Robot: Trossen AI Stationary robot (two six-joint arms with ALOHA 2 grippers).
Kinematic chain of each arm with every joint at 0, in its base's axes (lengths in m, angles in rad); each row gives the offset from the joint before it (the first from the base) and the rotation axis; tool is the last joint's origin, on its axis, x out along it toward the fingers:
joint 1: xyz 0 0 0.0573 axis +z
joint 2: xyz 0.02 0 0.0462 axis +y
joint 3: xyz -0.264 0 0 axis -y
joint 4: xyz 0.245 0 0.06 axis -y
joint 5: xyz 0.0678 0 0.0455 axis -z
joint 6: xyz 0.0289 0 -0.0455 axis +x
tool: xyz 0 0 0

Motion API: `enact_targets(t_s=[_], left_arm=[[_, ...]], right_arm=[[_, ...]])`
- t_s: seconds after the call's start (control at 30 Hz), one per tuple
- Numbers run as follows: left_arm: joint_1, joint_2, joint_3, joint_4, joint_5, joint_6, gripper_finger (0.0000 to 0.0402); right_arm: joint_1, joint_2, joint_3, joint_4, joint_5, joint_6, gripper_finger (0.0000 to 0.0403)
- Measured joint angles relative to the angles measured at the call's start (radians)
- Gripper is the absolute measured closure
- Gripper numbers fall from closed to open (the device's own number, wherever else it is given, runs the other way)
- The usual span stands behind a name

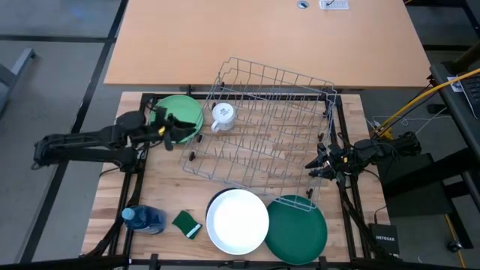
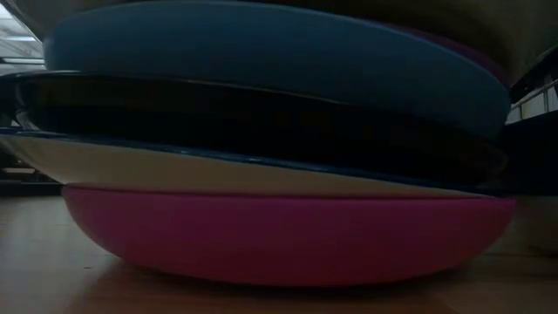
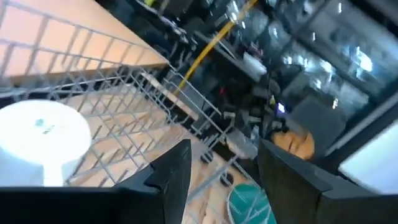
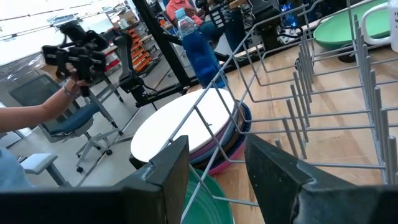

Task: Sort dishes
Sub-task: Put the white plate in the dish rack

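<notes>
A wire dish rack point(image 1: 262, 127) lies in the middle of the bench point(image 1: 157, 187), turned a little crooked, and no plate stands in it. A small white mug point(image 1: 223, 115) sits at the rack's far left corner.

The left claw point(image 1: 178, 127) is at the far left part of the bench, just beside the rack's left side. Its fingers point(image 3: 177, 171) stand apart and grasp nothing. A light green plate point(image 1: 180, 112) lies flat under and behind this claw; whether the claw touches it I cannot tell.

The right claw point(image 1: 319, 163) is at the rack's right side, near the right edge of the bench. Its fingers point(image 4: 171, 168) are also parted with only air between them, and the rack wires pass just in front.

At the near edge of the bench a stack of plates point(image 1: 238, 220) stands with a white plate on top. From the level camera the stack fills the picture: a pink plate point(image 2: 288, 240) at the bottom, then a white one point(image 2: 218, 174), a dark one point(image 2: 261, 122) and a blue one point(image 2: 279, 61). A dark green plate point(image 1: 298, 229) lies just to the right of the stack, touching it.

A blue bottle point(image 1: 144, 218) stands at the near left corner, and a small green sponge point(image 1: 187, 223) lies between it and the stack.

In the room beyond the bench, a person's hand point(image 4: 69, 90) holds a black device point(image 4: 78, 53).
</notes>
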Motion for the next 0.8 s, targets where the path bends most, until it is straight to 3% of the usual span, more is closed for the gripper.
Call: enact_targets(t_s=[0.33,0.8], left_arm=[[-0.186,0.266,0.237,-0.053,0.1,0.242,0.0227],[-0.434,0.632,0.461,-0.095,0.097,0.2,0.0227]], right_arm=[[0.0,0.0,0.0,0.0,0.0,0.003,0.0243],[0.0,0.0,0.0,0.042,-0.001,0.043,0.0243]])
